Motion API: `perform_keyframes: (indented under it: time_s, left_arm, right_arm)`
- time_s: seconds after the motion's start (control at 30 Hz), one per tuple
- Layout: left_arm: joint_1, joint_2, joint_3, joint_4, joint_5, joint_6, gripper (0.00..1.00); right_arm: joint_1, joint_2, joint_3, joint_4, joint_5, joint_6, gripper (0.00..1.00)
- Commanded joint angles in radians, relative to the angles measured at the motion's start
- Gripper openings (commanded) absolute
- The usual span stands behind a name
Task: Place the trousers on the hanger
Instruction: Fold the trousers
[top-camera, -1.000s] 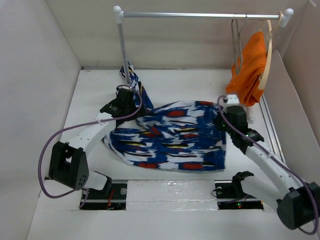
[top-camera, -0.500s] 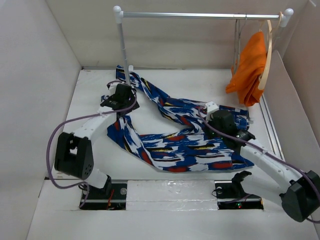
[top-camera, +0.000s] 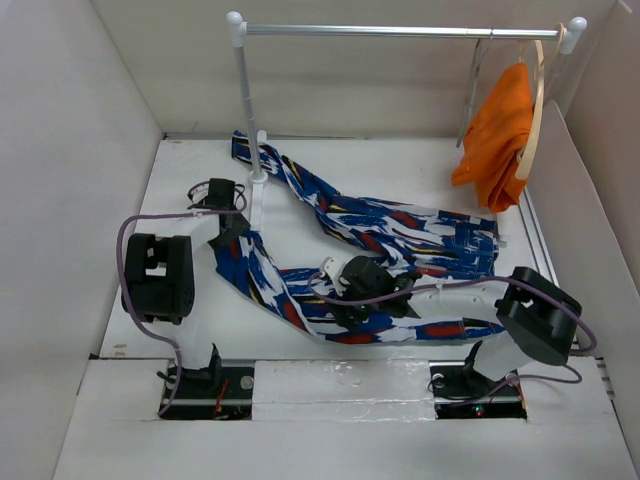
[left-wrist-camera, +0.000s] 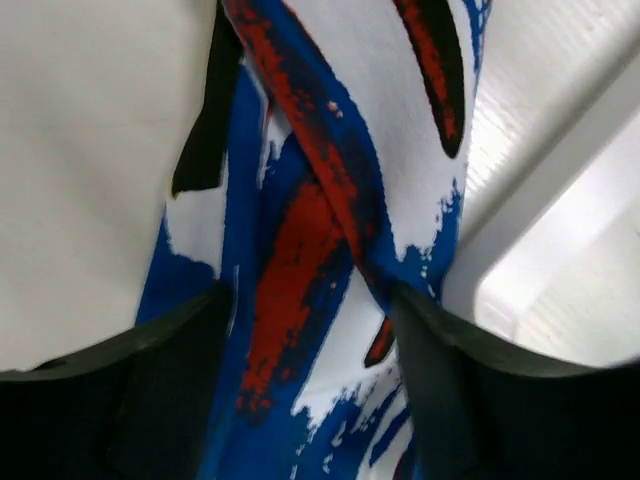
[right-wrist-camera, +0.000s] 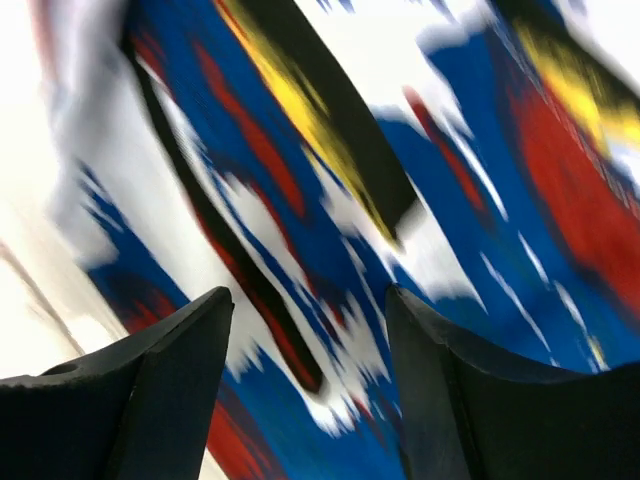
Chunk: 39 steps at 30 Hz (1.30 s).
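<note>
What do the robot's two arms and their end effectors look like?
The left arm and right arm have white links joined by chunky black joint housings, each trailed by a thin purple cable. The left end effector and right end effector each have two dark, smooth, tapering fingers.

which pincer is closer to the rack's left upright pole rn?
Left. The left pincer sits just left of the foot of the pole; the right pincer is over the trousers mid-table, well right of it.
</note>
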Motion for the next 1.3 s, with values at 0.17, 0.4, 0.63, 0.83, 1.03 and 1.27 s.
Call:
perform_keyframes:
  time_s: [0.17,0.4,0.63,0.83,1.03,1.27]
  left_arm:
    - [0.077,0.012,-0.015,-0.090,-0.074,-0.062,0.00]
    - [0.201,-0.339,-0.248,-0.162,-0.054,-0.119,0.00]
    - [0.111,-0.603,-0.147,-0.148,0.032,-0.044,0.73]
    - [-0.192,-0.361,0.060,-0.088,0.036,-0.076,0.71]
    - [-0.245,0.002,0.278,0.085,0.183,-0.147,0.71]
    - [-0.245,0.375,0.589,0.050,0.220,-0.153,0.62]
  right_arm:
    - [0.089,0.026,0.037,0.074,-0.026,-0.002,0.65]
    - [0.089,-0.119,-0.115,-0.027,-0.045,0.011,0.66]
    - [0.077,-0.233,-0.024,-0.194,0.005,-0.071,0.74]
    - [-0.017,-0.291,0.115,-0.294,0.072,-0.140,0.07]
    - [-0.090,-0.331,0.181,-0.310,0.080,-0.177,0.17]
    - [-0.124,-0.367,0.221,-0.330,0.031,-0.170,0.64]
